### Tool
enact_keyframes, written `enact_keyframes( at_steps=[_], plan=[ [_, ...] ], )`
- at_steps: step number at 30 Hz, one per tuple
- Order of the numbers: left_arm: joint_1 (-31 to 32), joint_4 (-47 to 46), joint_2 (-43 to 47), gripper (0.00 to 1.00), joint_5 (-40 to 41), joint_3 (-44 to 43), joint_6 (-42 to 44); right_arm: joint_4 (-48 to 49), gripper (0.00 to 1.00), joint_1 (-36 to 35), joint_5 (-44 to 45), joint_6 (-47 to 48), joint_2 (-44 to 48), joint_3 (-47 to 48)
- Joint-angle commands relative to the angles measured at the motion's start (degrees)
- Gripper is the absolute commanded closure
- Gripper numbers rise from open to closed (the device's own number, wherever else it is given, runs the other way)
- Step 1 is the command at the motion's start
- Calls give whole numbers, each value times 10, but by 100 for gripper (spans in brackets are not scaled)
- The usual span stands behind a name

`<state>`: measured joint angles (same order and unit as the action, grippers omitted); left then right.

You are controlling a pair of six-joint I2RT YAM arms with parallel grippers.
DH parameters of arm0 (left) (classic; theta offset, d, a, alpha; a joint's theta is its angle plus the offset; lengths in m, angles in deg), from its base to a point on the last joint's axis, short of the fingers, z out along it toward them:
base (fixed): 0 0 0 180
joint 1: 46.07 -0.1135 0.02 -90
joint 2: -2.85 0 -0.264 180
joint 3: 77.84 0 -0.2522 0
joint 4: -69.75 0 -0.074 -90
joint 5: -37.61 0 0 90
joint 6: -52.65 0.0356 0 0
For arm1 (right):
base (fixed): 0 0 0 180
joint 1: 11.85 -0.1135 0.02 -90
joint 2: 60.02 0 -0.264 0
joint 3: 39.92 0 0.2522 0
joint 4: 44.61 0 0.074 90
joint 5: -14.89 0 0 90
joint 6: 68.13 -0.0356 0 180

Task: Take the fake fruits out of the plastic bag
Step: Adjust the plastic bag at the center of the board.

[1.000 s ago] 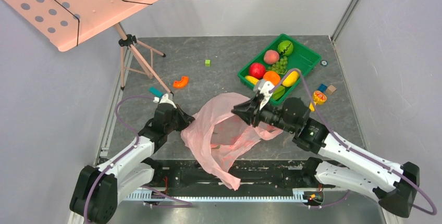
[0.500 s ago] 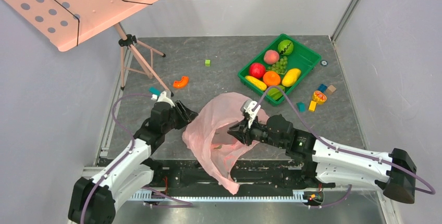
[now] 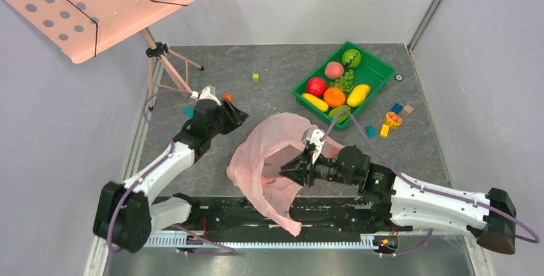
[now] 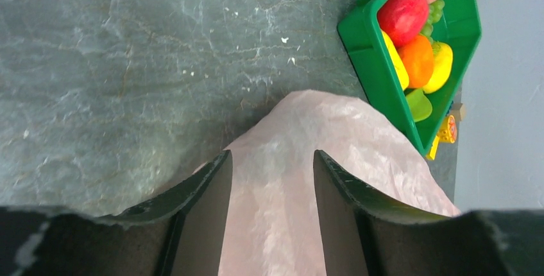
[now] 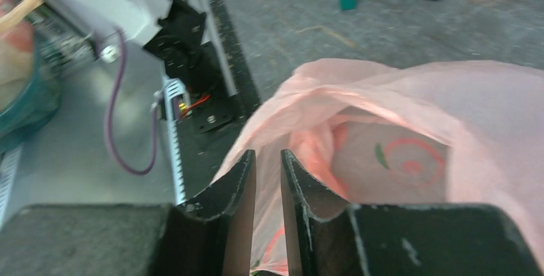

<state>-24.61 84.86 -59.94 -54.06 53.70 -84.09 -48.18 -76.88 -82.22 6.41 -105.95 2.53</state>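
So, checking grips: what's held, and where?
Left gripper open, holding nothing. Right gripper sits at the plastic bag mouth rim; whether it pinches cannot be told.

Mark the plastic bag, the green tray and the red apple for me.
plastic bag [image 3: 266, 138], top external view, on its crinkled upper surface.
green tray [image 3: 377, 70], top external view, on the bare floor near its right corner.
red apple [image 3: 316, 86], top external view, on the middle of the apple.

No words, numbers or brand names can be read anywhere. The only print in sight is a red ring with a small green mark on the plastic bag — a sign of some kind, too blurred to read as lettering.
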Motion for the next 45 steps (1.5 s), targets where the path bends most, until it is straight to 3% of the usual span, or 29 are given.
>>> enact_keyframes(
  at_steps=[1, 4, 8, 16, 22, 29, 45],
  plan=[
    [-2, -72, -82, 46, -19, -74, 43, 18, 79, -26, -100, 5, -32, 34],
    [-2, -86, -148, 48, -28, -111, 53, -18, 81, -66, -75, 27, -70, 58],
    [-2, -107, -221, 49, -35, -142, 54, -62, 85, -111, 63, 35, -114, 79],
    [0, -175, -363, 55, -124, -230, 53, -11, 91, -105, 309, -39, -158, 39],
    [11, -182, -433, 56, -173, -286, 79, 18, 89, -57, 308, -80, -204, 36],
    [40, -203, -453, 56, -200, -273, 109, 82, 75, 11, 231, -133, -214, 4],
    [54, -192, -364, 69, -154, -116, 79, 128, 56, 69, 177, -164, -270, -13]
  ],
)
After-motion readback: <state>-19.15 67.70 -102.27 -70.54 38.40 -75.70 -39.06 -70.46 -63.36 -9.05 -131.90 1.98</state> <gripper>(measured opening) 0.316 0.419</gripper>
